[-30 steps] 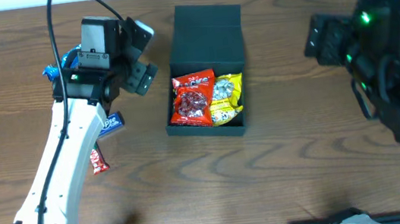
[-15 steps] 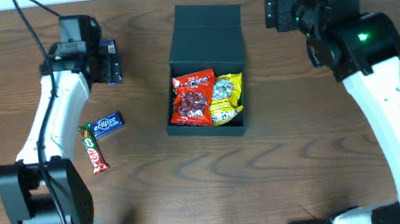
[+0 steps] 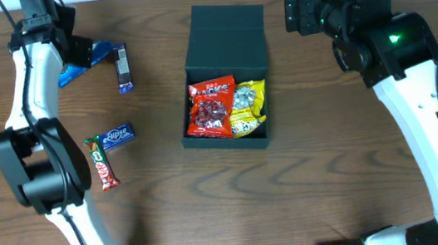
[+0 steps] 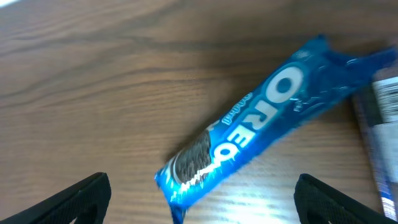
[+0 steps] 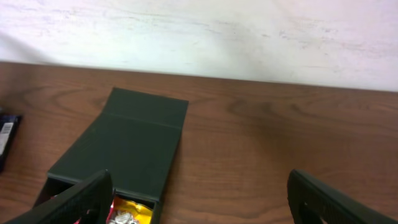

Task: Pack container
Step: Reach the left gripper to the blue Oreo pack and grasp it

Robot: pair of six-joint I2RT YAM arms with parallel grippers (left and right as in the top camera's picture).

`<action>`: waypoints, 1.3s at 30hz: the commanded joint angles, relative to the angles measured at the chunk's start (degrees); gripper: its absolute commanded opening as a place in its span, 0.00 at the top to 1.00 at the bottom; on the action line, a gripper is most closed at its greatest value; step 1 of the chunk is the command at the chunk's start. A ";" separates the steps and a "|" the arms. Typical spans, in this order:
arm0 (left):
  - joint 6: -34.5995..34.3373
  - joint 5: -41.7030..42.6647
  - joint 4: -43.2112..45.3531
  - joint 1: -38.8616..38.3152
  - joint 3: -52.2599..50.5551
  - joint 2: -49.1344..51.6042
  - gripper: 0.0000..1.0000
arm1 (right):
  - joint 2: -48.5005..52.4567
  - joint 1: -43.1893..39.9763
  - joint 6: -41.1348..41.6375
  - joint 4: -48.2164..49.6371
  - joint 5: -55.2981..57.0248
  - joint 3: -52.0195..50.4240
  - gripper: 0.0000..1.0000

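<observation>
The container (image 3: 230,137) is a dark box in the middle of the table, its flap lid (image 3: 225,34) laid open toward the back. Inside it lie a red snack packet (image 3: 211,107) and a yellow one (image 3: 248,106). My left gripper (image 3: 81,54) hovers open at the far left over a blue Oreo packet (image 4: 261,130), whose near end lies between the wide-apart fingers (image 4: 87,199). My right gripper (image 3: 297,8) is open to the right of the lid; in the right wrist view the lid (image 5: 124,143) lies ahead of that gripper (image 5: 202,205).
A dark blue bar (image 3: 123,67) lies just right of the Oreo packet (image 3: 71,74). A blue Eclipse packet (image 3: 116,136) and a red bar (image 3: 103,163) rest on the left of the table. A white wall (image 5: 199,31) runs behind the table's back edge.
My left gripper has swung back and to the left, off the dark blue bar and over the Oreo packet. The right arm came in from the right edge, then held near the lid.
</observation>
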 commanded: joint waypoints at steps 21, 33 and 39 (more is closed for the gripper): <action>7.13 13.62 8.83 2.54 3.19 12.50 0.00 | 0.61 -2.54 5.07 0.42 0.02 0.20 0.14; 6.97 13.40 5.77 2.54 3.19 12.74 0.31 | 0.61 -2.60 6.10 0.37 0.02 0.20 0.14; 2.73 11.52 5.81 2.54 3.21 12.72 0.43 | 0.61 -2.60 6.12 0.39 0.00 0.20 0.14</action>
